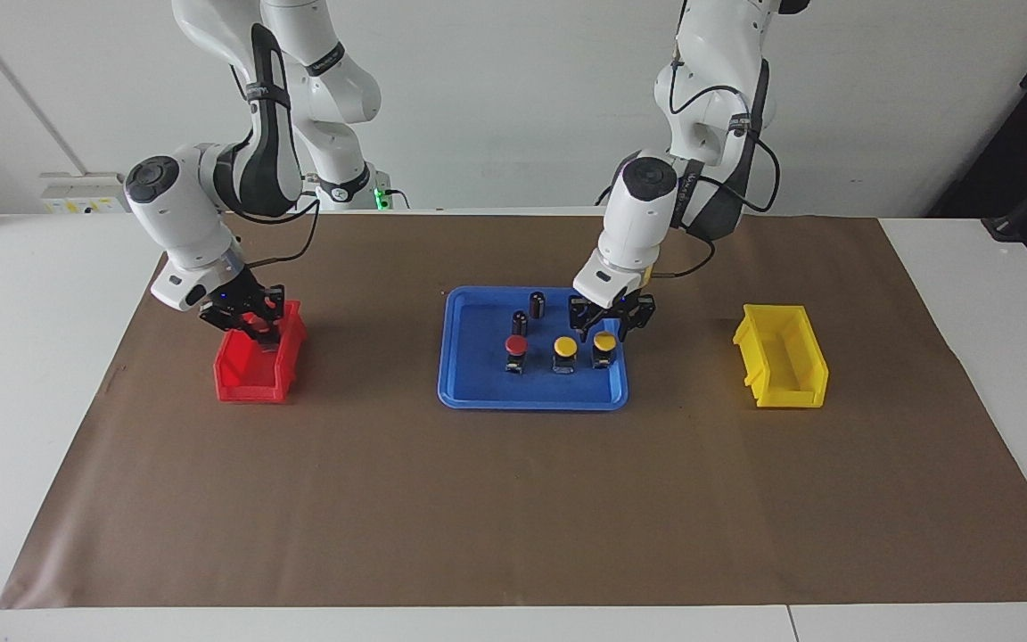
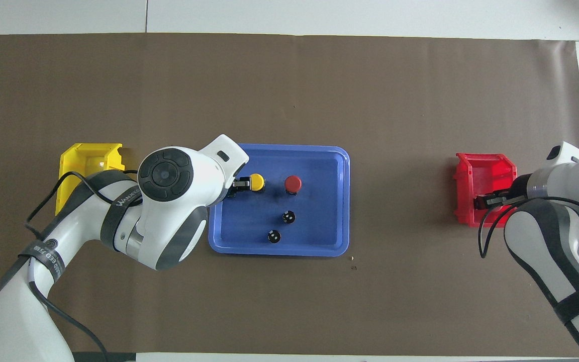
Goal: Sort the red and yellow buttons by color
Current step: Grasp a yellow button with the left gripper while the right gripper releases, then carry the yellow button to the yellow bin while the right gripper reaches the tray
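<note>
Cylinders (image 1: 529, 313) beside red button (image 1: 516, 346)

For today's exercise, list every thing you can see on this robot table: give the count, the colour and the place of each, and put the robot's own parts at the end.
tray: one, blue, mid-table on the paper.
red button: one, red cap, in the tray.
yellow buttons: two, yellow caps, in the tray beside the red one.
dark cylinders: two, in the tray, nearer to the robots than the buttons.
red bin: one, toward the right arm's end.
yellow bin: one, toward the left arm's end.
brown paper: one sheet, covering the table.
left gripper: over the tray, at one yellow button.
right gripper: over the red bin.
</note>
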`<action>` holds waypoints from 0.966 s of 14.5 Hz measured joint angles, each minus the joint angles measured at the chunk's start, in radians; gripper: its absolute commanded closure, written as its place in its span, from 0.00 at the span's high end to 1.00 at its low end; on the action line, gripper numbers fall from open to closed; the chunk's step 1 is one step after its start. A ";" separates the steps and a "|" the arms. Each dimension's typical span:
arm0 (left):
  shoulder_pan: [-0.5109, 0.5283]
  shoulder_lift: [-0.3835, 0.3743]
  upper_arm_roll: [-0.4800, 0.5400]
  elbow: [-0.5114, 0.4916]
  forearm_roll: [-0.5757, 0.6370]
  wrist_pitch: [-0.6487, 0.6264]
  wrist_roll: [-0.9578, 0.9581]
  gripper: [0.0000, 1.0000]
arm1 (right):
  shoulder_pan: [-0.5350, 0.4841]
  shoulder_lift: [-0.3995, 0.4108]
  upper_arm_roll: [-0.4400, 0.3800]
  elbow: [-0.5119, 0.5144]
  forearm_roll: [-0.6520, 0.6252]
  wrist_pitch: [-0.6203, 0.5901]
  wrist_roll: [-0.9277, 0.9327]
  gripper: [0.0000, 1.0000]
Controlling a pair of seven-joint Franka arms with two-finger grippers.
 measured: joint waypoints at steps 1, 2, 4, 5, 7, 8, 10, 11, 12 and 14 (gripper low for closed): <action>0.000 0.004 0.001 0.000 0.000 0.003 0.000 0.68 | 0.000 0.000 0.000 0.000 0.000 0.000 0.000 0.55; 0.000 0.010 0.002 0.000 0.000 0.008 0.000 0.68 | 0.000 -0.001 0.000 0.000 0.000 0.000 0.000 0.71; 0.000 0.021 0.004 0.000 0.000 0.017 0.000 0.42 | 0.000 -0.002 -0.001 0.005 0.000 -0.005 0.000 0.80; 0.000 0.023 0.005 0.000 0.000 0.018 0.000 0.06 | 0.000 -0.002 -0.001 0.023 0.000 -0.033 0.000 0.82; 0.002 0.024 0.008 0.000 0.000 0.018 -0.004 0.01 | 0.001 0.000 0.000 0.107 0.000 -0.142 0.000 0.92; 0.003 0.024 0.010 0.000 0.000 0.018 -0.013 0.01 | 0.005 0.004 0.002 0.170 0.001 -0.209 0.003 0.98; 0.002 0.023 0.010 0.014 0.000 0.005 -0.042 0.01 | 0.045 0.019 0.007 0.306 0.010 -0.328 0.075 0.99; 0.000 0.021 0.009 0.040 0.000 -0.041 -0.052 0.01 | 0.095 0.034 0.010 0.367 0.014 -0.365 0.160 0.99; -0.002 0.014 0.008 0.081 0.000 -0.116 -0.055 0.01 | 0.160 0.051 0.014 0.414 0.014 -0.377 0.263 0.99; -0.001 -0.026 0.010 0.172 0.000 -0.287 -0.054 0.01 | 0.323 0.092 0.022 0.475 0.012 -0.344 0.498 0.99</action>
